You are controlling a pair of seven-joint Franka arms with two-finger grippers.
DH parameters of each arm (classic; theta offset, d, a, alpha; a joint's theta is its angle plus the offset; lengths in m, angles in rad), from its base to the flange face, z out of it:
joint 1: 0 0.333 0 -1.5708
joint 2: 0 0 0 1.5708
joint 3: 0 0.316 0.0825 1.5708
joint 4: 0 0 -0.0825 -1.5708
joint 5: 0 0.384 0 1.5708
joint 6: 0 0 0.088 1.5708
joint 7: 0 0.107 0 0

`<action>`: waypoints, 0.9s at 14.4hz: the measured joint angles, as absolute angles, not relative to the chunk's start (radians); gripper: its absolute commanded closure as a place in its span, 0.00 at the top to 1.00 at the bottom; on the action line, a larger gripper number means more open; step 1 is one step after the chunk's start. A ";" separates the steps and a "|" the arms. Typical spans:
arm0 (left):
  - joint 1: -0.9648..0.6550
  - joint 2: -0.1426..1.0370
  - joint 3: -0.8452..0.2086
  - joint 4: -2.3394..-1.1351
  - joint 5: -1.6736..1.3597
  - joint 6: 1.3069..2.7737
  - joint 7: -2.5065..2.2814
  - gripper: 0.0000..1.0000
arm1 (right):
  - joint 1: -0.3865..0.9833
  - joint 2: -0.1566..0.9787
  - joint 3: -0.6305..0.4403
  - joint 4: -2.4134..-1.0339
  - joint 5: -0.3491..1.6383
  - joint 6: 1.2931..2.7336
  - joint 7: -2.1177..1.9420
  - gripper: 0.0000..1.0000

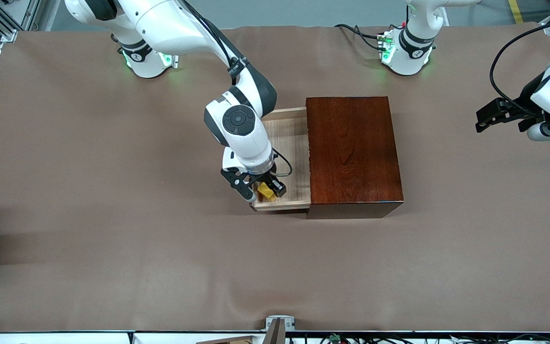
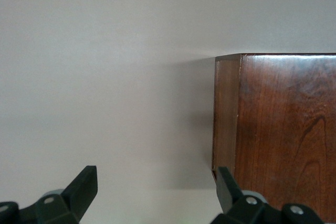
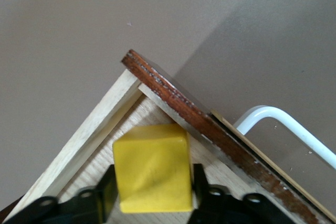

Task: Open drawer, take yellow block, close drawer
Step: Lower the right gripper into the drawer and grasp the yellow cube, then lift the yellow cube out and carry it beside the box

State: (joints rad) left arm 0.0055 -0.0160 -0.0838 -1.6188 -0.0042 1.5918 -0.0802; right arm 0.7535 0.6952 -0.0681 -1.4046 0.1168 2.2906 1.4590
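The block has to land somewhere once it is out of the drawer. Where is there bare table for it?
Bare brown table lies from the open drawer toward the right arm's end, and a wide strip nearer the front camera than the wooden box. It is crowded at the drawer's corner, where the right pincer grips the yellow block. The left pincer waits open beside the box.

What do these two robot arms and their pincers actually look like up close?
Both arms are glossy white with dark grey joint bands and round grey caps; their bases glow green. Black cables run along them. The right gripper and left gripper are black, each with two short angular fingers fixed by small silver screws.
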 measured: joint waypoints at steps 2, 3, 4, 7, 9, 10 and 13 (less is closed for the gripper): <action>0.005 -0.016 -0.085 -1.616 -0.004 1.593 -0.080 1.00 | 0.753 0.695 -0.068 -1.403 0.117 2.288 1.459 0.14; 0.004 -0.016 -0.086 -1.614 -0.004 1.593 -0.080 1.00 | 0.753 0.695 -0.068 -1.401 0.117 2.279 1.459 0.15; 0.004 -0.016 -0.087 -1.613 -0.004 1.593 -0.080 1.00 | 0.754 0.695 -0.068 -1.397 0.117 2.265 1.459 0.15; 0.005 -0.015 -0.087 -1.613 -0.004 1.593 -0.080 1.00 | 0.755 0.693 -0.066 -1.359 0.117 2.183 1.460 0.15; 0.005 -0.012 -0.087 -1.613 -0.004 1.593 -0.080 1.00 | 0.755 0.690 -0.066 -1.312 0.122 2.097 1.477 0.15; 0.005 -0.012 -0.087 -1.613 -0.004 1.593 -0.080 1.00 | 0.755 0.687 -0.066 -1.289 0.128 2.051 1.499 0.15; 0.005 -0.011 -0.087 -1.612 -0.004 1.593 -0.080 1.00 | 0.753 0.657 -0.066 -1.235 0.153 1.956 1.592 0.15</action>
